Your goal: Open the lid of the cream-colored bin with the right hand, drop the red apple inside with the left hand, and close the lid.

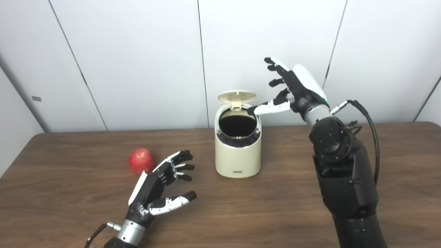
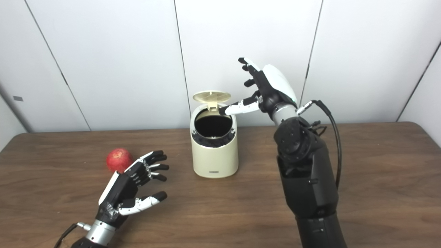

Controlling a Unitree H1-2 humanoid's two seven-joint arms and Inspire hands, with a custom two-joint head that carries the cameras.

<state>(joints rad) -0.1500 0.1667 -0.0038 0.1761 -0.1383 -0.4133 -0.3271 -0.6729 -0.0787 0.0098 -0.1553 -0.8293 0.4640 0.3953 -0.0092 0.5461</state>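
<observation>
The bin (image 1: 237, 148) stands on the desk (image 1: 275, 206), lid (image 1: 237, 96) up. The right robot hand (image 1: 293, 89) hovers beside it, fingers spread. The left robot hand (image 1: 162, 182) lies open near the apple (image 1: 141, 160).

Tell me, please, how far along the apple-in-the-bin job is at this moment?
Done: the lid of the cream-colored bin stands open, the right hand beside its rim. In hand: nothing; the left hand is open next to the red apple on the table. Left: grasp, drop, close.
</observation>
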